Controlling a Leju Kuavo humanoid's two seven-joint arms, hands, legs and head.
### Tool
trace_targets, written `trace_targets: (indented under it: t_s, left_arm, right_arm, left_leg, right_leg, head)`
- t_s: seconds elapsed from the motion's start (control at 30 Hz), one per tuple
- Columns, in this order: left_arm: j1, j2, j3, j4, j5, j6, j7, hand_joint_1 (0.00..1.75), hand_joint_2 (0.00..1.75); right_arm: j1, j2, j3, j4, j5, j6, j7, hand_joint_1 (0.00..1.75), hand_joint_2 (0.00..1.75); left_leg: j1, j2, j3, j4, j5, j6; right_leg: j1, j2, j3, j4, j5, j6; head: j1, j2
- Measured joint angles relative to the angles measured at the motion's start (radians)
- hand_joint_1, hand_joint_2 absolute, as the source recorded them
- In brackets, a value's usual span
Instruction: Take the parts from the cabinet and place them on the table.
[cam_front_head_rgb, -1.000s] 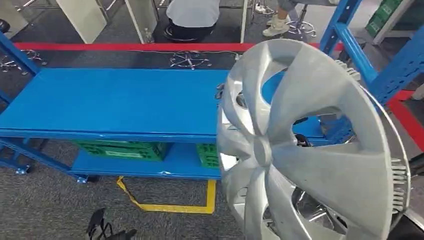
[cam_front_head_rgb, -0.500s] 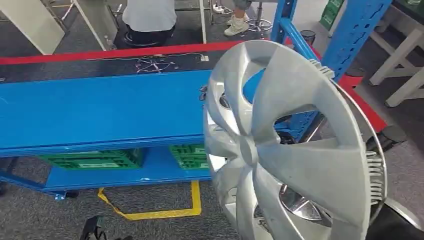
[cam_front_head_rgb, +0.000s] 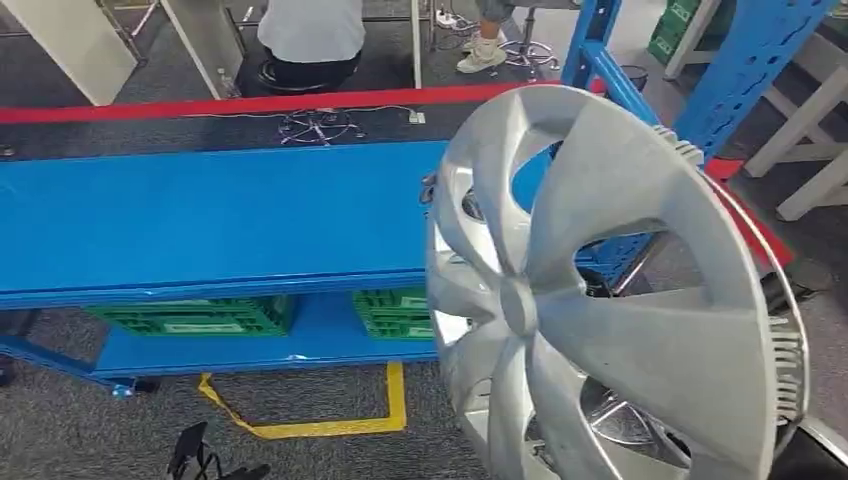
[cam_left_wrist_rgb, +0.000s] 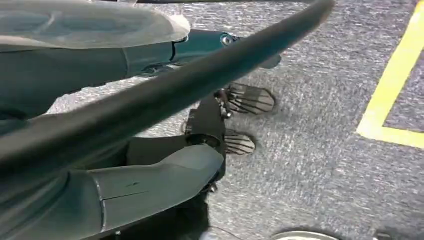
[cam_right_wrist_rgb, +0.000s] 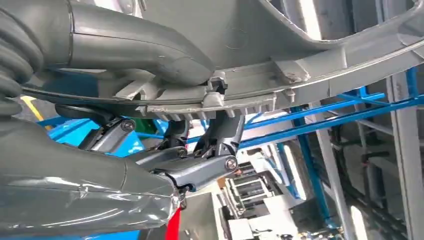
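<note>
A big silver hubcap (cam_front_head_rgb: 600, 300) stands upright, close in front of me on the right, and hides the right end of the blue table (cam_front_head_rgb: 200, 215). My right hand (cam_right_wrist_rgb: 165, 165) grips its ribbed rim (cam_right_wrist_rgb: 260, 90), with the thumb (cam_right_wrist_rgb: 150, 45) laid on the inner face and the dark fingers (cam_right_wrist_rgb: 205, 167) under the edge. My left hand (cam_left_wrist_rgb: 200, 135) hangs low over the grey carpet with its fingers spread and nothing in them; it appears as a dark shape (cam_front_head_rgb: 200, 455) at the bottom of the head view. A blurred dark bar (cam_left_wrist_rgb: 200, 75) crosses close in front of the left wrist camera.
Two green crates (cam_front_head_rgb: 190, 315) (cam_front_head_rgb: 390, 312) sit on the table's lower shelf. Yellow tape (cam_front_head_rgb: 390, 400) marks the carpet in front, and a red line (cam_front_head_rgb: 250, 103) runs behind. A person (cam_front_head_rgb: 310, 30) sits beyond it. Blue rack uprights (cam_front_head_rgb: 740, 70) stand at the right.
The whole view has swung to the right, then slightly back, so the table and rack have shifted in the picture. The hubcap remains held in my right hand.
</note>
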Motion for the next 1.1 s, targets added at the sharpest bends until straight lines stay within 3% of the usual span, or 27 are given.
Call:
trace_targets:
  t_s: [0.03,0.07,0.13,0.2,0.3,0.33,0.37,0.4,0.47,0.5,0.53,0.63,0.67,0.7,0.73,0.8,0.83,0.87,0.9,0.93,1.0,1.03,1.07,1.1]
  left_arm:
    - [-0.001,0.002,0.0,0.0,0.0,0.0,0.0,0.0,1.75]
    - [-0.001,0.002,0.0,0.0,0.0,0.0,0.0,0.0,1.75]
    - [0.001,0.002,0.0,0.0,0.0,0.0,0.0,0.0,1.75]
    - [0.0,0.002,0.0,0.0,0.0,0.0,0.0,0.0,1.75]
    - [0.0,0.001,0.0,0.0,0.0,0.0,0.0,0.0,1.75]
    - [0.001,0.001,0.0,0.0,0.0,0.0,0.0,0.0,1.75]
    - [0.002,0.0,0.0,0.0,0.0,0.0,0.0,0.0,1.75]
    - [0.004,0.0,0.0,0.0,0.0,0.0,0.0,0.0,1.75]
    - [0.004,0.002,0.0,0.0,0.0,0.0,0.0,0.0,1.75]
    - [0.003,0.003,0.0,0.0,0.0,0.0,0.0,0.0,1.75]
    - [0.001,0.006,0.0,0.0,0.0,0.0,0.0,0.0,1.75]
    - [-0.001,0.006,0.0,0.0,0.0,0.0,0.0,0.0,1.75]
    - [-0.001,0.006,0.0,0.0,0.0,0.0,0.0,0.0,1.75]
    - [-0.001,0.005,0.0,0.0,0.0,0.0,0.0,0.0,1.75]
    - [-0.001,0.005,0.0,0.0,0.0,0.0,0.0,0.0,1.75]
    - [-0.001,0.005,0.0,0.0,0.0,0.0,0.0,0.0,1.75]
    - [0.0,0.006,0.0,0.0,0.0,0.0,0.0,0.0,1.75]
    - [0.001,0.005,0.0,0.0,0.0,0.0,0.0,0.0,1.75]
    - [0.002,0.005,0.0,0.0,0.0,0.0,0.0,0.0,1.75]
    - [0.001,0.003,0.0,0.0,0.0,0.0,0.0,0.0,1.75]
    - [0.001,0.001,0.0,0.0,0.0,0.0,0.0,0.0,1.75]
    - [0.001,0.003,0.0,0.0,0.0,0.0,0.0,0.0,1.75]
    - [0.0,0.003,0.0,0.0,0.0,0.0,0.0,0.0,1.75]
    - [0.0,0.003,0.0,0.0,0.0,0.0,0.0,0.0,1.75]
  right_arm:
    - [-0.003,0.001,0.0,0.0,0.0,0.0,0.0,1.75,1.75]
    - [-0.002,0.001,0.0,0.0,0.0,0.001,0.0,1.75,1.75]
    - [-0.001,0.001,0.0,0.001,0.0,0.001,0.0,1.75,1.75]
    - [-0.003,0.002,0.0,0.0,0.0,0.001,-0.001,1.75,1.75]
    - [-0.003,0.003,0.0,0.0,0.0,0.001,-0.001,1.75,1.75]
    - [-0.001,0.003,0.001,0.001,0.0,0.001,0.0,1.75,1.75]
    - [0.0,0.003,0.001,0.001,0.0,0.001,0.0,1.75,1.75]
    - [0.001,0.003,0.001,0.001,0.0,0.001,0.0,1.75,1.75]
    - [0.0,0.003,0.001,0.001,0.0,0.001,0.0,1.75,1.75]
    - [-0.001,0.004,0.001,0.001,0.0,0.001,0.0,1.75,1.75]
    - [-0.002,0.004,0.0,0.001,0.0,0.001,-0.001,1.75,1.75]
    - [-0.003,0.004,0.001,0.001,0.0,0.001,0.0,1.75,1.75]
    - [-0.004,0.004,0.0,0.001,0.0,0.001,-0.001,1.75,1.75]
    - [-0.003,0.004,0.0,0.001,0.0,0.001,-0.001,1.75,1.75]
    - [-0.006,0.004,0.0,0.001,0.0,0.001,-0.001,1.75,1.75]
    - [-0.004,0.004,0.0,0.001,0.0,0.001,-0.001,1.75,1.75]
    - [-0.001,0.004,0.0,0.002,0.0,0.001,-0.001,1.75,1.75]
    - [0.001,0.003,0.0,0.004,0.0,0.001,0.0,1.75,1.75]
    - [0.002,0.003,0.0,0.005,0.0,0.001,0.0,1.75,1.75]
    - [0.002,0.003,0.0,0.005,0.0,0.001,0.0,1.75,1.75]
    - [0.001,0.003,0.0,0.005,0.0,0.001,0.0,1.75,1.75]
    - [0.0,0.003,0.0,0.005,0.0,0.001,0.0,1.75,1.75]
    - [-0.002,0.004,0.0,0.005,0.001,0.001,-0.001,1.75,1.75]
    - [0.0,0.004,0.0,0.005,0.002,0.001,-0.002,1.75,1.75]
  left_leg:
    - [-0.009,0.0,-0.007,0.012,-0.002,-0.005]
    - [-0.008,0.0,-0.012,0.009,0.003,-0.011]
    - [-0.005,0.008,-0.009,0.005,0.006,-0.019]
    - [-0.002,0.002,-0.016,0.028,-0.018,-0.028]
    - [-0.002,-0.007,-0.133,0.272,-0.137,-0.036]
    - [-0.002,-0.008,-0.169,0.34,-0.156,-0.036]
    - [-0.002,-0.008,-0.181,0.355,-0.149,-0.034]
    - [-0.003,-0.009,-0.164,0.317,-0.119,-0.031]
    - [-0.004,-0.012,-0.069,0.128,-0.022,-0.02]
    - [-0.006,-0.02,-0.022,0.038,0.011,-0.011]
    - [-0.012,-0.025,-0.009,0.004,0.001,-0.009]
    - [-0.019,-0.02,-0.015,0.003,0.006,-0.003]
    - [-0.013,-0.017,-0.01,-0.009,0.013,0.006]
    - [-0.007,-0.007,-0.004,-0.017,0.017,0.011]
    - [-0.007,-0.007,-0.003,-0.018,0.017,0.016]
    - [-0.008,-0.006,-0.004,-0.018,0.017,0.018]
    - [-0.008,-0.004,-0.004,-0.017,0.017,0.018]
    - [-0.008,-0.003,-0.004,-0.017,0.017,0.018]
    - [-0.007,-0.003,-0.003,-0.017,0.016,0.017]
    - [-0.005,-0.003,-0.002,-0.015,0.015,0.015]
    - [-0.003,-0.003,0.001,-0.009,0.008,0.005]
    - [-0.008,-0.004,-0.003,-0.005,0.006,-0.001]
    - [-0.01,-0.004,-0.012,0.004,0.007,-0.005]
    - [-0.012,-0.005,-0.017,0.006,0.004,-0.009]
  right_leg:
    - [0.006,0.001,0.021,-0.02,-0.006,-0.005]
    - [0.008,0.006,0.014,-0.015,-0.006,-0.015]
    - [0.012,0.014,0.01,-0.015,-0.003,-0.027]
    - [0.005,0.016,0.017,-0.026,0.005,-0.042]
    - [0.008,0.019,0.009,-0.027,0.009,-0.052]
    - [0.01,0.022,0.007,-0.027,0.009,-0.053]
    - [0.011,0.025,0.006,-0.026,0.01,-0.054]
    - [0.012,0.029,0.007,-0.026,0.011,-0.054]
    - [0.012,0.037,0.01,-0.026,0.011,-0.053]
    - [0.011,0.038,0.011,-0.027,0.011,-0.052]
    - [0.018,0.04,0.006,-0.025,0.011,-0.048]
    - [0.009,0.043,0.003,-0.03,0.017,-0.031]
    - [0.011,0.044,0.003,-0.031,0.016,-0.024]
    - [0.01,0.033,-0.009,-0.011,0.0,-0.02]
    - [0.011,0.027,-0.026,0.034,-0.034,-0.018]
    - [0.008,0.024,-0.099,0.206,-0.117,-0.011]
    - [0.007,0.024,-0.133,0.284,-0.143,-0.007]
    - [0.005,0.022,-0.146,0.314,-0.145,-0.005]
    - [0.004,0.021,-0.133,0.287,-0.122,-0.003]
    - [0.002,0.019,-0.099,0.22,-0.083,-0.002]
    - [-0.002,0.012,-0.002,0.024,0.008,0.0]
    - [0.002,0.008,0.015,-0.009,-0.01,0.001]
    - [0.001,0.012,0.025,-0.027,-0.011,-0.011]
    - [0.0,0.015,0.021,-0.029,-0.007,-0.012]
  head:
    - [0.006,0.0]
    - [-0.002,0.0]
    - [-0.007,0.0]
    - [-0.014,0.0]
    - [-0.038,0.0]
    - [-0.041,0.0]
    - [-0.044,0.0]
    - [-0.046,0.0]
    - [-0.053,0.0]
    - [-0.056,0.0]
    - [-0.057,0.0]
    - [-0.055,0.0]
    - [-0.055,0.0]
    - [-0.051,0.0]
    - [-0.043,0.0]
    - [-0.031,0.0]
    - [-0.029,0.0]
    - [-0.023,0.0]
    - [-0.018,0.0]
    - [-0.013,0.0]
    - [-0.006,0.0]
    - [-0.001,0.0]
    - [0.002,0.0]
    - [-0.009,0.0]
